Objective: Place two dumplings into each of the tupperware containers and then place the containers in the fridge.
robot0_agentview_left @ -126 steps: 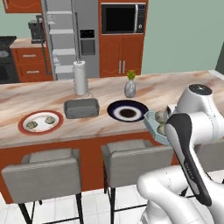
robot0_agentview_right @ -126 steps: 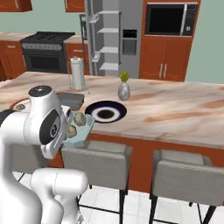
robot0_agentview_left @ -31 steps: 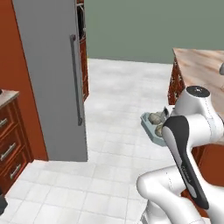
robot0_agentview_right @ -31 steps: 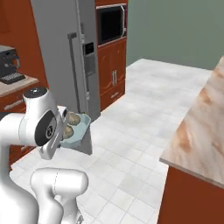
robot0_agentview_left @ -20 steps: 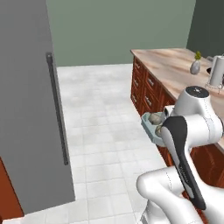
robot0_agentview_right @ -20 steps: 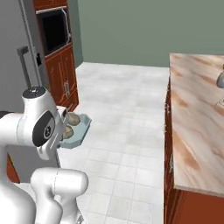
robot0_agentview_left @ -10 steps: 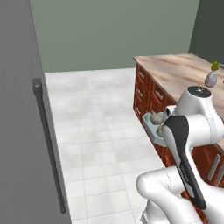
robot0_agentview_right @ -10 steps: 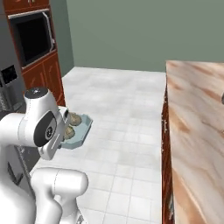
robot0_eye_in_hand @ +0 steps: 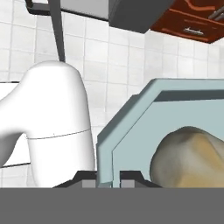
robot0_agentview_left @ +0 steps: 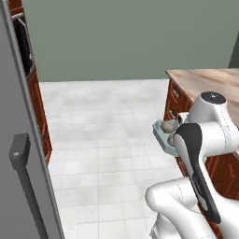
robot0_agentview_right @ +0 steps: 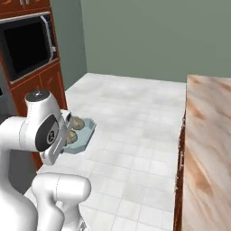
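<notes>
Pale grey-white floor tiles [robot0_agentview_left: 107, 140] spread across the room, backed by a dull green wall [robot0_agentview_right: 158, 36]. On the robot's right stands the marble-patterned desk [robot0_agentview_right: 210, 149] over red-brown wooden cabinets [robot0_agentview_left: 175, 105]. A flat grey fridge door [robot0_agentview_left: 21, 177] with a dark upright handle fills the near left of the left base view. The black built-in microwave [robot0_agentview_right: 25, 43] sits in red-brown cabinetry in the right base view.

The light blue-grey tupperware container [robot0_agentview_right: 81, 137] is held in the air above the floor, close in front of the white arm and level. Its long axis runs outward from the arm. Two dumplings [robot0_agentview_right: 74, 124] lie inside it, side by side; one of them [robot0_eye_in_hand: 192, 157] looms large and tan in the hand view. The claw [robot0_eye_in_hand: 108, 180] is closed on the container's rim, one dark fingertip on each side of the thin blue wall [robot0_eye_in_hand: 105, 162].
</notes>
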